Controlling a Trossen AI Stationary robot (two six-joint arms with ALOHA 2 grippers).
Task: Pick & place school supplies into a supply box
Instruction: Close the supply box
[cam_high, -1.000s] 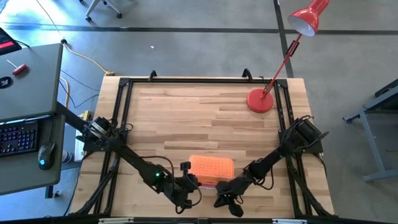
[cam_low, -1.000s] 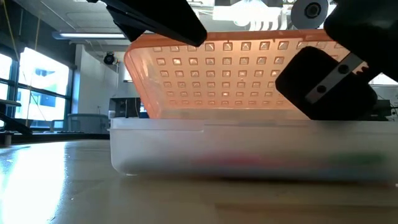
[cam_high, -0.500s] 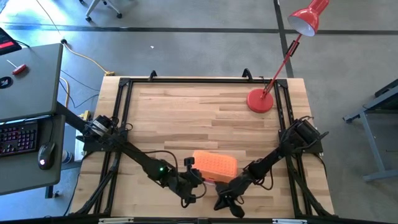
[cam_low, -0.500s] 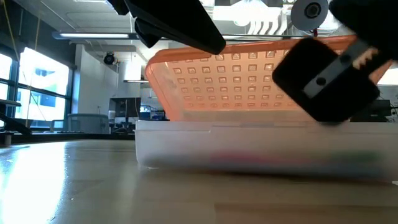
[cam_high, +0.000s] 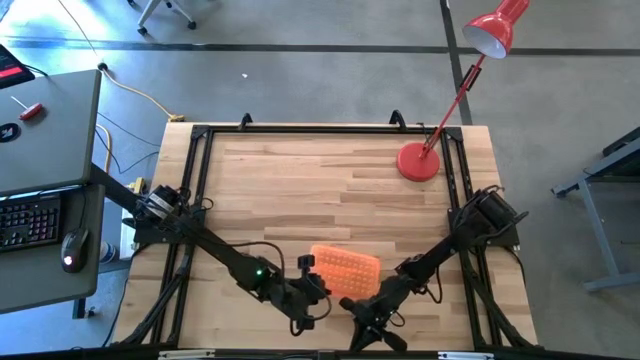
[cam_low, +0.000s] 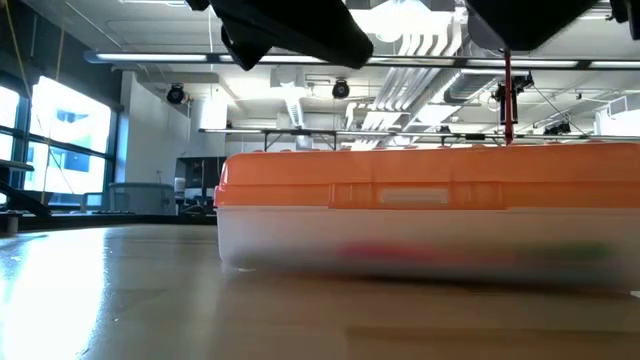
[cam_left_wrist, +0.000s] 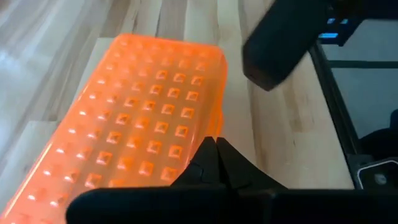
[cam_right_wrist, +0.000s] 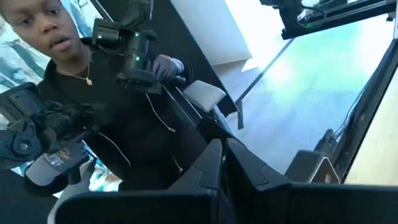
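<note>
Orange-lidded clear plastic rectangular supply box (cam_high: 345, 270) lies closed on wooden surface (cam_high: 320, 190). Left gripper (cam_high: 305, 318) beside it, fingers together, empty. Right gripper (cam_high: 372, 335) near front edge, closed, empty.

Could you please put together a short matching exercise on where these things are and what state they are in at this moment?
Things:
1. supply box
2. left gripper
3. right gripper
4. red lamp base

States:
A. far right part of the table
B. shut, pointing off the table's near edge
C. orange lid down, flat
D. shut, beside the box's near left corner

Pairs: 1-C, 2-D, 3-B, 4-A
</note>
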